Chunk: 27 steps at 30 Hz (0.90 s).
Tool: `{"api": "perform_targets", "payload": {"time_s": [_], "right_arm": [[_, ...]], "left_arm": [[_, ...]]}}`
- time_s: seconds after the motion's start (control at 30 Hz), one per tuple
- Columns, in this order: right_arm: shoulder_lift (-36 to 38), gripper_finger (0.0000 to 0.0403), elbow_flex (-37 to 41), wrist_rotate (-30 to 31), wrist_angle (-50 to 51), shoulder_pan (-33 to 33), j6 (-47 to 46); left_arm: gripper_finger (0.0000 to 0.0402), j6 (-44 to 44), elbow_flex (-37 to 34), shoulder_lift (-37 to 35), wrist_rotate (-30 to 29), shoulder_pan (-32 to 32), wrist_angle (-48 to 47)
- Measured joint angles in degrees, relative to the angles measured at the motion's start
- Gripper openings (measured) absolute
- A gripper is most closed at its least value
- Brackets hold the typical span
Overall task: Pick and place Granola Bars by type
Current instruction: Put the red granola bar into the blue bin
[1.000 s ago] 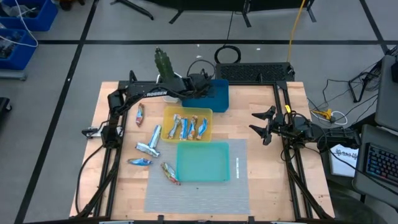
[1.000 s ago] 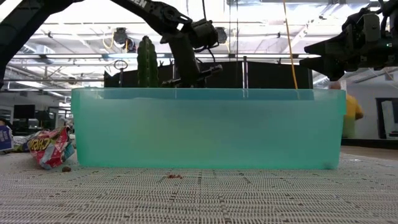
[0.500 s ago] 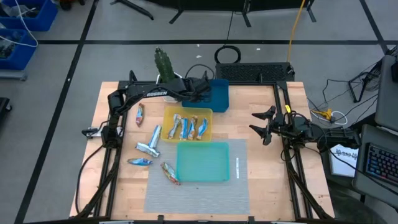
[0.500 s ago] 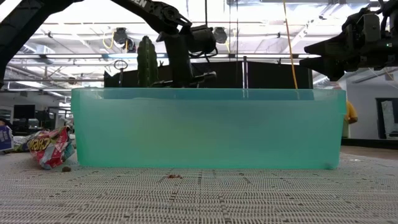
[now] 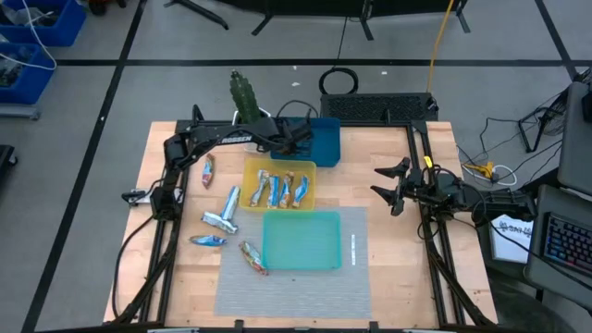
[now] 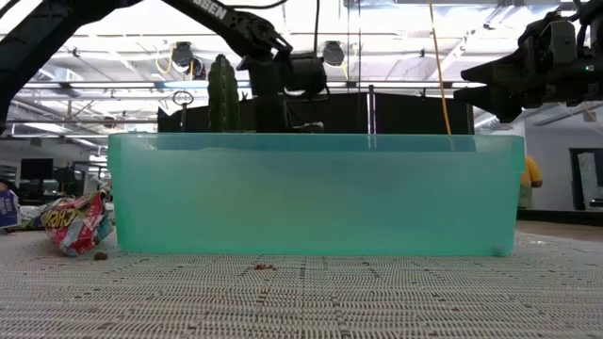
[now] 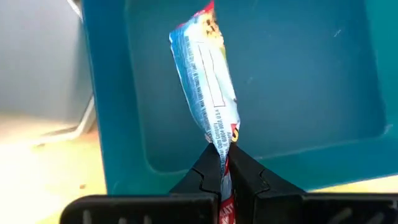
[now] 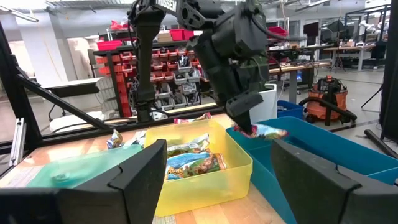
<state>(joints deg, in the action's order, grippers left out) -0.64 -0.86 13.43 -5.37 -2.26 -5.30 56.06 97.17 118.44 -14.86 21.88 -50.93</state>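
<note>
My left gripper reaches over the blue tray at the table's far side, shut on a blue-and-white granola bar. The bar also shows in the right wrist view, just above that tray's rim. A yellow tray holds several bars. The teal tray stands nearer. Loose bars lie flat on the table to the left of the trays. My right gripper waits open at the table's right side. My left gripper pinches the bar's crimped end between its two fingers. The fingers slant steeply down from the table's left side. The rest of the bar sticks out past the fingertips over the blue tray's floor, lifted clear.
A cactus in a white pot stands at the far edge beside the left arm. A grey mesh mat covers the near middle under the teal tray. One bar lies on the mat by the teal tray's left wall.
My left gripper has tipped more steeply downward and sunk a little toward the blue tray. It stays shut on the bar, which has gone down with it.
</note>
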Motion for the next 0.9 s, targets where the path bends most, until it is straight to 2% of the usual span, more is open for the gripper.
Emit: {"api": "perform_targets", "payload": {"time_s": [0.27,0.63,0.9], "right_arm": [[0.0,0.0279,0.0,0.0,-0.1,0.0,0.0],[0.0,0.0279,0.0,0.0,0.0,0.0,0.0],[0.0,0.0279,0.0,0.0,0.0,0.0,0.0]], "left_arm": [[0.001,-0.4,0.0,2.6,2.6,0.5,0.9],[0.0013,-0.8,-0.1,4.0,2.6,1.3,1.7],[0.0091,-3.7,0.0,4.0,2.5,1.6,3.9]]}}
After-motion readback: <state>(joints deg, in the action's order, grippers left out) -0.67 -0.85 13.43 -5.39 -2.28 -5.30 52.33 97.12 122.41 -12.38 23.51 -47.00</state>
